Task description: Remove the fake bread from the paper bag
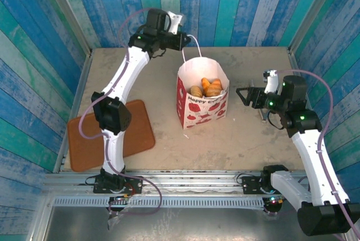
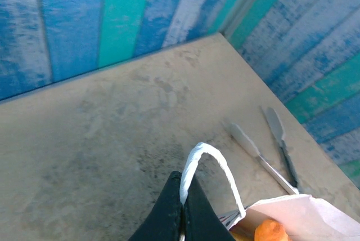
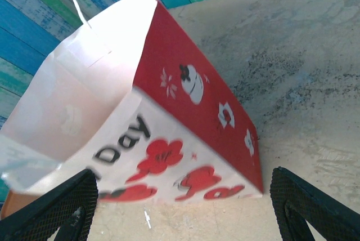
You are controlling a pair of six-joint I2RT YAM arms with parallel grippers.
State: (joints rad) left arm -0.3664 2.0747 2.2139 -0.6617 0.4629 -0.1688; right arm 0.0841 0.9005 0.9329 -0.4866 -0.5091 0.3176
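Observation:
The paper bag, white with red flower prints, stands upright mid-table with its mouth open. Fake bread, golden and orange-brown pieces, lies inside it. One orange piece shows just inside the bag's rim. My left gripper hovers behind and above the bag, shut on its thin white loop handle, which arches out from between the black fingertips. My right gripper stands open just right of the bag, apart from it. In the right wrist view the bag sits beyond the wide-spread fingers.
A flat brown tray lies at the left, partly under the left arm. Blue-green plank walls close in the back and sides. Bare table stretches in front of the bag and two slim metal utensils lie to its right.

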